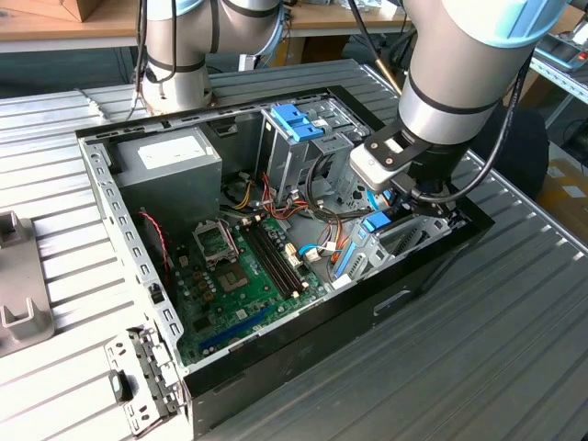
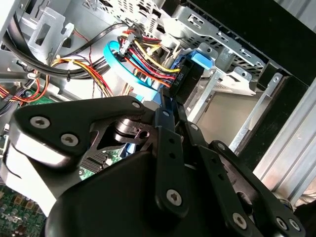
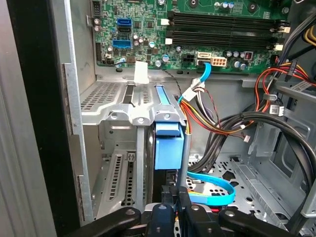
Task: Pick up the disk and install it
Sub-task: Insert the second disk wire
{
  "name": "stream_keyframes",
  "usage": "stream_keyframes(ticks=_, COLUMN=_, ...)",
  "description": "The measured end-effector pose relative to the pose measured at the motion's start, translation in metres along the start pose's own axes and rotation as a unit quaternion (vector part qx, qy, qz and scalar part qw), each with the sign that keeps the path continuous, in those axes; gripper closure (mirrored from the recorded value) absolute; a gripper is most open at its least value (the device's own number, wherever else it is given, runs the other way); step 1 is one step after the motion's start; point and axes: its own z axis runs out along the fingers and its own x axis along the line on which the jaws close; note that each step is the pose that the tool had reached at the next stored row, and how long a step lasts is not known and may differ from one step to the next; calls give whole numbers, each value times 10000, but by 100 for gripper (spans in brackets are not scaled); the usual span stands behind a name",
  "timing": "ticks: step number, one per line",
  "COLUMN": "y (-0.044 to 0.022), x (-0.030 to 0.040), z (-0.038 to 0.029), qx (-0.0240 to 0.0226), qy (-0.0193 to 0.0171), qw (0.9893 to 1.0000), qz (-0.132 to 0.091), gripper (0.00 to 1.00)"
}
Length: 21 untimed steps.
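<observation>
The disk [image 3: 168,148], grey with a light blue carrier, stands on edge in a slot of the metal drive bay [image 3: 118,116] inside the open computer case [image 1: 101,193]. In the exterior view the disk's blue carrier [image 1: 377,221] shows just below my wrist, at the case's corner on the exterior view's right. My gripper [image 3: 176,191] is shut, its black fingertips [image 3: 171,190] close together and right against the disk's near end. The second wrist view shows the gripper [image 2: 170,98] meeting the disk's dark end just short of the blue carrier [image 2: 200,58].
Bundled red, yellow and black cables [image 3: 212,123] and a flat blue cable [image 3: 212,190] run close beside the bay. A taller cage with a blue latch [image 1: 296,124], the motherboard [image 1: 239,276] and power supply [image 1: 170,156] occupy the case. Another arm's base [image 1: 175,55] stands behind.
</observation>
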Motion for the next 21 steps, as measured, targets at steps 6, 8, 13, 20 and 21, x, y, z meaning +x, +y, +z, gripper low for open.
stream_keyframes(ticks=6, y=1, x=0, z=5, qx=1, qy=-4, qw=10000, qz=1, gripper=83)
stream_keyframes(ticks=8, y=1, x=0, z=4, qx=1, qy=-2, qw=10000, qz=0, gripper=76)
stream_keyframes(ticks=13, y=-23, x=-5, z=-59, qx=1, qy=-13, qw=10000, qz=5, gripper=76)
stream_keyframes(ticks=20, y=-81, x=-21, z=-210, qx=3, qy=-32, qw=10000, qz=12, gripper=78)
stream_keyframes(ticks=21, y=-83, x=-21, z=-209, qx=1, qy=-33, qw=10000, qz=12, gripper=85)
